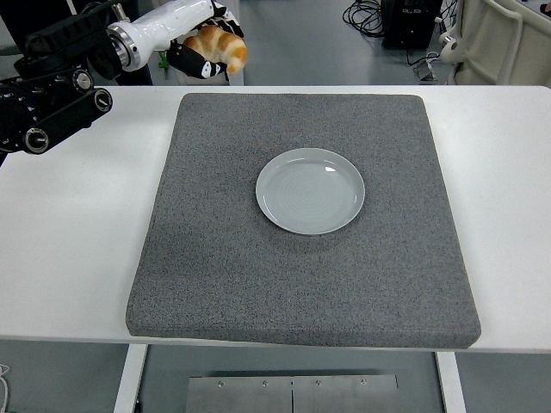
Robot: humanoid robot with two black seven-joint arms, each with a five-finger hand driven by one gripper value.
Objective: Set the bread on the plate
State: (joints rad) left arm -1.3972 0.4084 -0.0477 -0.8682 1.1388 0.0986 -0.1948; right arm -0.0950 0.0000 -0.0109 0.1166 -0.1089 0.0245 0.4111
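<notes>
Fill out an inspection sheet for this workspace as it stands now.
Surface: white table with a grey mat laid over its middle.
Job's things: bread held in the air beyond the mat's far left corner; plate empty, on the mat.
Clutter: nothing seen.
Hands: left hand grasps the bread; right hand not in view.
Cables: black floor cables behind the table.
Surroundings: grey floor, dark equipment at the back.

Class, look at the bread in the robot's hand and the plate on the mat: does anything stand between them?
Nothing visible does. The left hand holds the bread above the mat's far left corner, and only bare mat lies between it and the empty plate.
</notes>
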